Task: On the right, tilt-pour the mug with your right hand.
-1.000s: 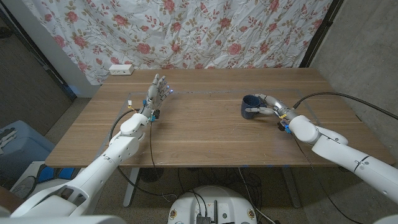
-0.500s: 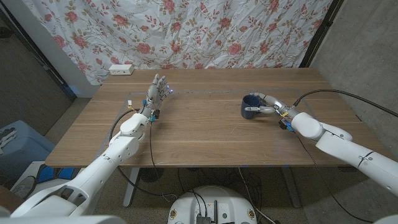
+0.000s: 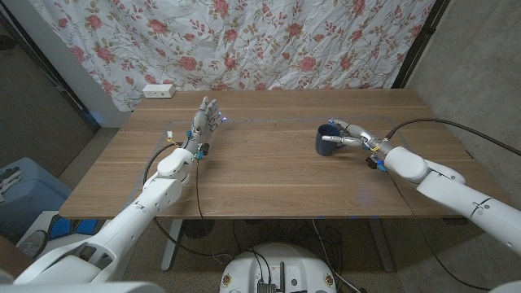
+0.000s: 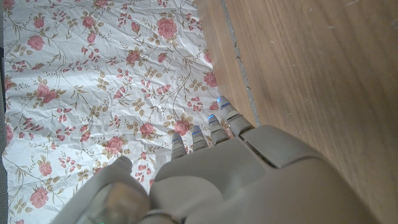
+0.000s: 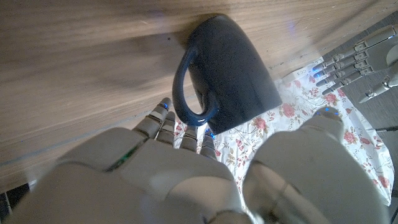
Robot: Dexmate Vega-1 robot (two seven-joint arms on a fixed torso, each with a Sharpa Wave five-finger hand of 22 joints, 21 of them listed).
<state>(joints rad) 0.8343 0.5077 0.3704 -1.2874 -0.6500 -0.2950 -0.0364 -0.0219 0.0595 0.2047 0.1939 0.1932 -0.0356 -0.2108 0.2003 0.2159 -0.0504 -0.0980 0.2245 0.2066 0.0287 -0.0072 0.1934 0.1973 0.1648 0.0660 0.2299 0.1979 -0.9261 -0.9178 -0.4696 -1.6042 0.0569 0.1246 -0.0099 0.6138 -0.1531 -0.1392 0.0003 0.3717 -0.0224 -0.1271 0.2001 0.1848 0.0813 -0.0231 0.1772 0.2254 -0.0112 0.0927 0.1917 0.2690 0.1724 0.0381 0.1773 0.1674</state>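
Two hands share the wooden table (image 3: 260,175), and we take them from left to right. Our left hand (image 3: 204,120) stands toward the table's far left part, fingers apart and reaching toward the far edge, holding nothing; the left wrist view shows its fingertips (image 4: 211,121) over bare wood with the floral curtain (image 3: 244,41) beyond.

Toward the right side of the table, nearer the far edge than the near one, stands the dark blue mug (image 3: 327,139), upright. Our right hand (image 3: 352,137) is just beside it on its right. In the right wrist view the fingers (image 5: 163,118) reach the mug's handle (image 5: 186,87) while the thumb sits apart from the mug's wall; nothing is gripped.

We judge the grasp is the step in hand. To do it well, we should close firmly on the handle or body before lifting, then roll the wrist slowly so the mouth tips away from the hand without slipping.
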